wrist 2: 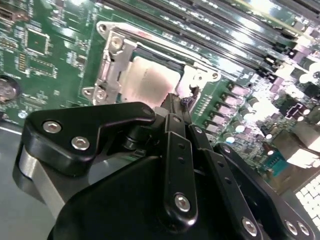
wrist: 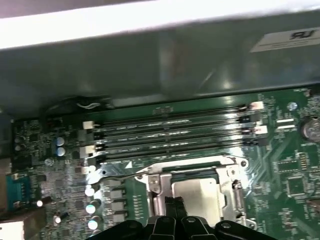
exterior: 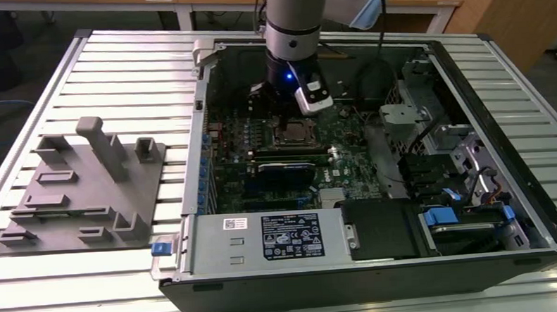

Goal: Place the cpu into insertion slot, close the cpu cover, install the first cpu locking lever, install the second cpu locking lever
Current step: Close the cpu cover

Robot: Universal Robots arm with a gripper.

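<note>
The gripper point(wrist 2: 176, 100) hangs by the cpu cover point(wrist 2: 111, 65), fingers point(wrist 2: 175, 145) pinched narrow — the cpu point(wrist 2: 150, 82) sits flat in the insertion slot point(wrist 2: 160, 54), framed by that cover. Light, stiff, likely fragile underneath — take it by its edges.

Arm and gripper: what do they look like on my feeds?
The arm is a silver-grey tube with a black wrist band, a blue light and a small white box. The gripper is black, built of jointed bars with silver screw heads.
</note>
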